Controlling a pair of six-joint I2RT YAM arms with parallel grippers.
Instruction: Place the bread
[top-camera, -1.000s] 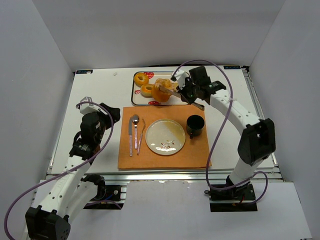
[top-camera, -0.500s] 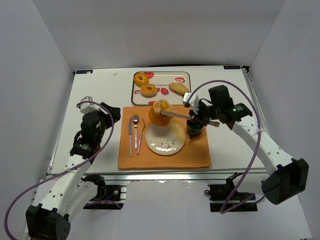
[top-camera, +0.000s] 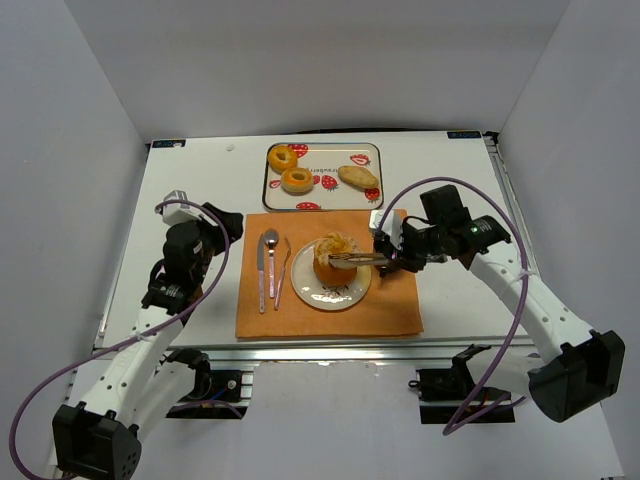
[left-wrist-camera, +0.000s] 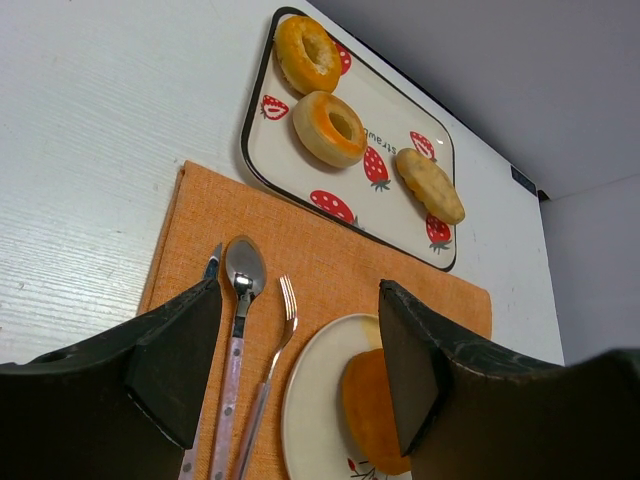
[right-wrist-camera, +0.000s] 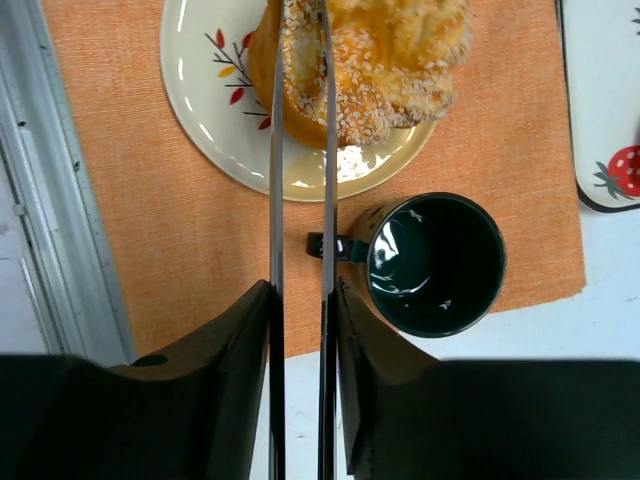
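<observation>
The round, sesame-crusted golden bun (right-wrist-camera: 370, 60) has no clear long axis and sits on a cream leaf-patterned plate (right-wrist-camera: 198, 95) straight ahead of the right pincer (right-wrist-camera: 300, 300). That pincer pinches slim metal tongs (right-wrist-camera: 276, 180), whose arms straddle the bun's left side. A dark green mug (right-wrist-camera: 435, 263) stands just right of them. The left pincer (left-wrist-camera: 297, 300) is spread wide. Ahead of it, the lettering on the strawberry-print tray (left-wrist-camera: 285, 160) reads 'strawberry'

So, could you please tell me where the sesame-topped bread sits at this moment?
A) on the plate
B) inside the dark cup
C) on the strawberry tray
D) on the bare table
A: the bread rests on the plate, with the tongs held by the right gripper reaching to it.
</observation>
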